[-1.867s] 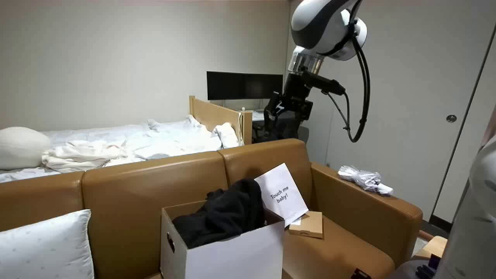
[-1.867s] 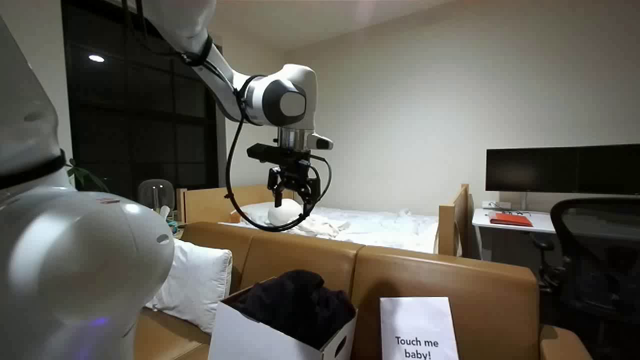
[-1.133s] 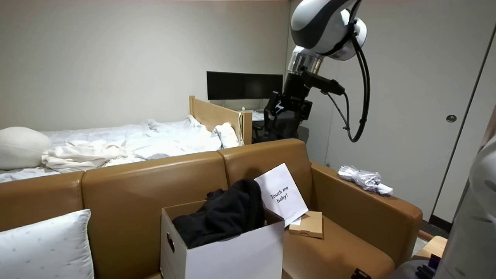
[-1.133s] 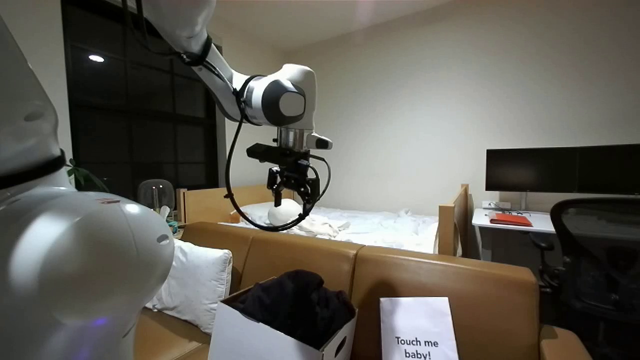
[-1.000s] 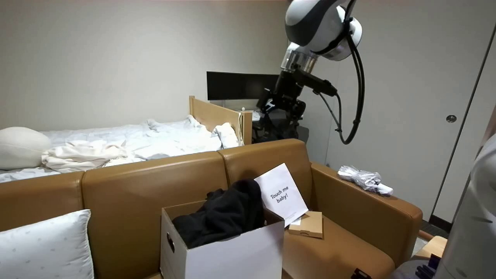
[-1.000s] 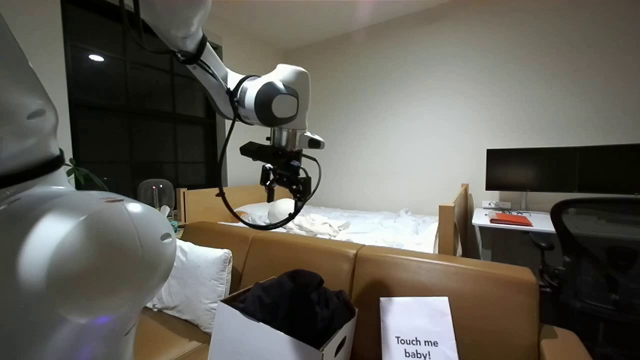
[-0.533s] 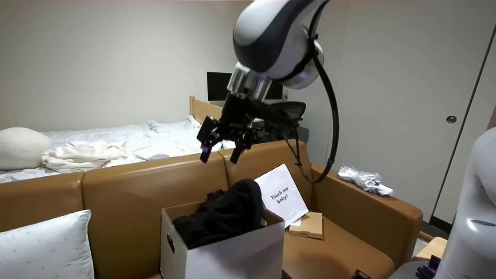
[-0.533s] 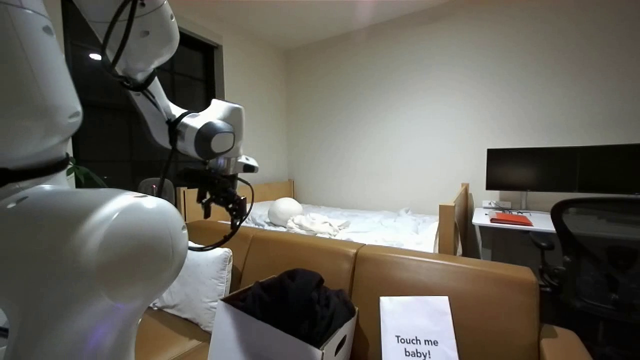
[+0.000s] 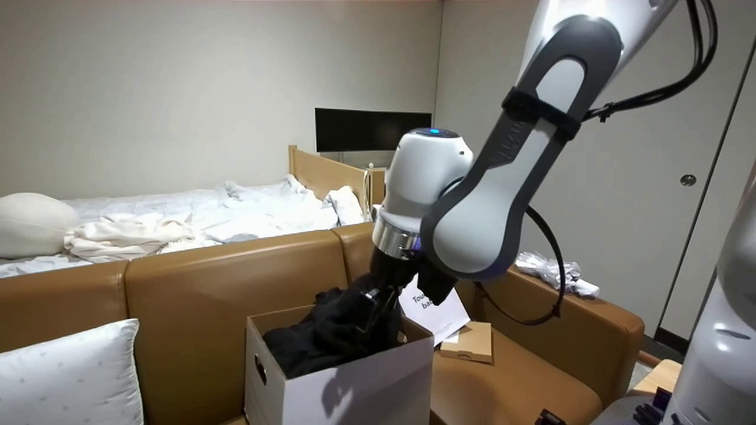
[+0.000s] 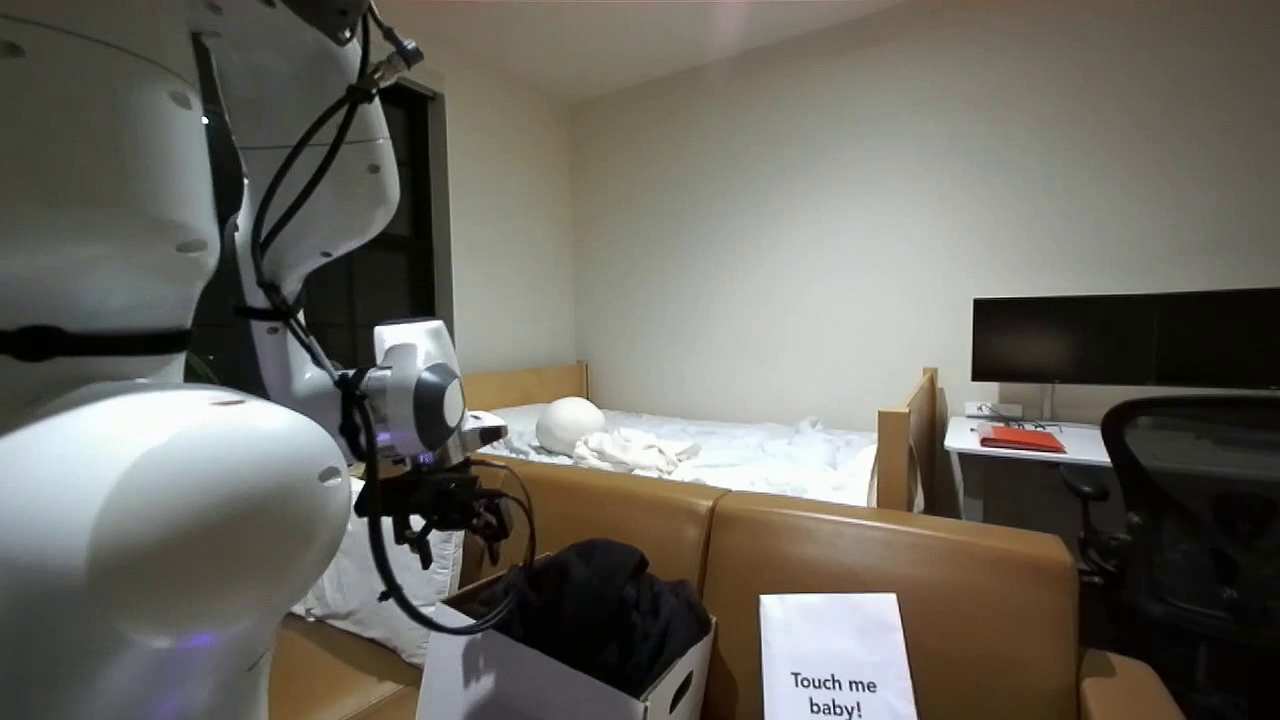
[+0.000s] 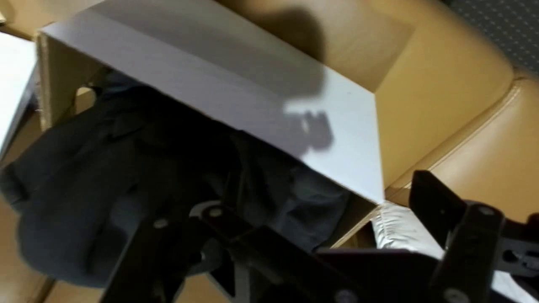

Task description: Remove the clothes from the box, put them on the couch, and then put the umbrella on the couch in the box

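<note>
The clothes [image 9: 319,339], a black heap, bulge over the rim of the white box [image 10: 530,680], which stands on the tan couch [image 9: 236,277]. In an exterior view my gripper [image 10: 460,555] hangs above the box's near side, fingers pointing down. The wrist view shows the gripper [image 11: 328,181] with its jaws wide apart and nothing between them; one finger [image 11: 433,202] lies beyond the box corner, the other overlaps the clothes. Whether it touches them I cannot tell. A plastic-wrapped bundle [image 9: 555,274] with a white end lies on the armrest; I cannot tell if this is the umbrella.
A sheet reading "Touch me baby!" [image 10: 838,650] leans on the backrest beside the box. A flat brown carton [image 9: 469,342] lies on the seat by the sheet. A white pillow [image 9: 71,378] rests at the box's opposite side. Behind the couch is a bed [image 10: 750,455].
From higher up, my arm has swung down to just above the box, with the gripper staying open. Clothes, box and sheet have not moved.
</note>
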